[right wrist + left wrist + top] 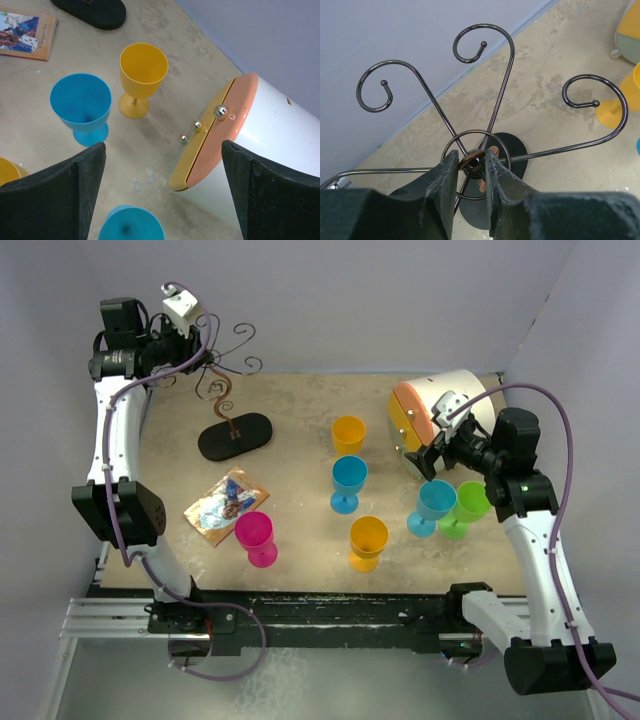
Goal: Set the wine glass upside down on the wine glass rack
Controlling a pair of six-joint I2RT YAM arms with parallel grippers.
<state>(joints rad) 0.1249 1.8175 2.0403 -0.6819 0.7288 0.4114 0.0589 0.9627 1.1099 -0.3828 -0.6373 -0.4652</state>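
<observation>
The wine glass rack [232,432] is standing in the upper left of the top view, its black oval base on the table [300,410] and its curled arms spreading above. The left gripper [470,156] is being held over the crown of the rack. In the left wrist view its jaws are being kept narrow on either side of the copper knob [471,163] at the centre of the ring. They appear to be touching it, but whether it is firmly clamped cannot be told.

No glass is being carried. Six are standing upright on the table: a pink glass [255,535] at lower left, two orange glasses [348,432] in the middle with a blue glass [348,480] between them, and another blue glass [435,502] beside a green glass [468,505] at the right. The right gripper [435,455] is hanging just above that last pair, beside the white container [450,400], with its jaws spread wide and nothing between them.

The step in hand is judged to be the steadying of the rack while a glass is being chosen. For this to be done well, the knob should be taken squarely, so that the stem is not being tilted or the base dragged. The curls should be left unobstructed. The chosen glass is best taken low on the bowl or at the stem, clear of its neighbour.
</observation>
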